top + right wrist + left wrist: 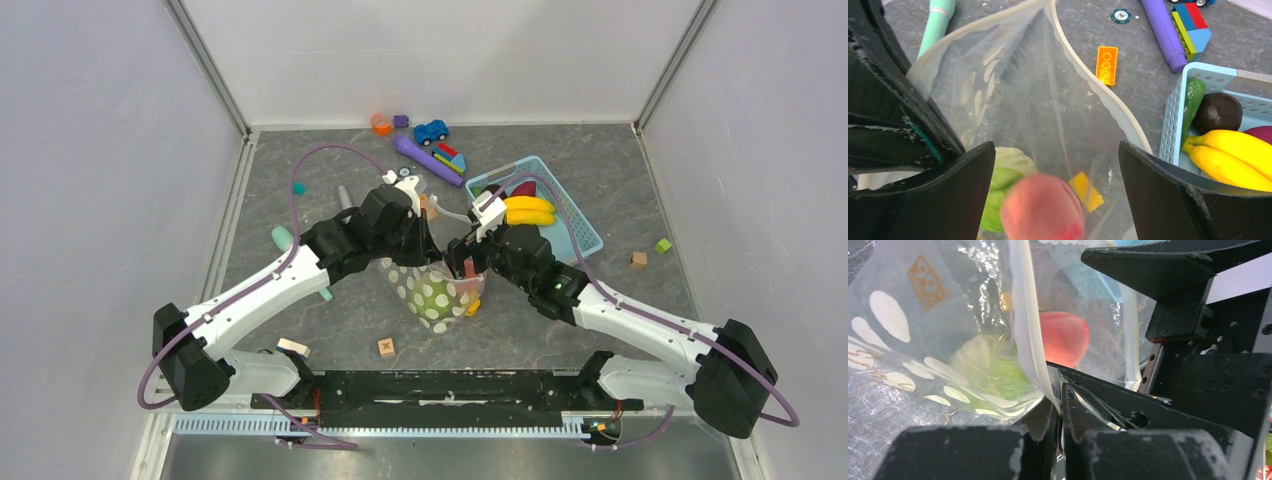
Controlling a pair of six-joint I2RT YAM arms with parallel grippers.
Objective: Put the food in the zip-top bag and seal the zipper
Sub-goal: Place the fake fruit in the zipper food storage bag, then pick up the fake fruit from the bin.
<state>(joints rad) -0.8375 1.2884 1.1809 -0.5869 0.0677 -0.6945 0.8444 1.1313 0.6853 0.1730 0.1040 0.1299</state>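
grey mottled tabletop [600, 330], white panels [440, 60] all round — left gripper [1060, 390] pinched on the zip-top bag [430, 292] rim, right gripper [1057, 150] spread wide above it.

The left gripper [1060, 395] has its black jaws pinched together on the mouth edge of the zip-top bag [908, 340], where the whitish zipper [1025, 325] runs down into the grip. Inside the clear, pale-dotted plastic, a pink-red peach [1063, 337] sits just right of the strip, and a green cabbage [993, 372] lies lower left. The right gripper [1073, 310] reaches in from the right, one black finger [1148, 265] above the peach.
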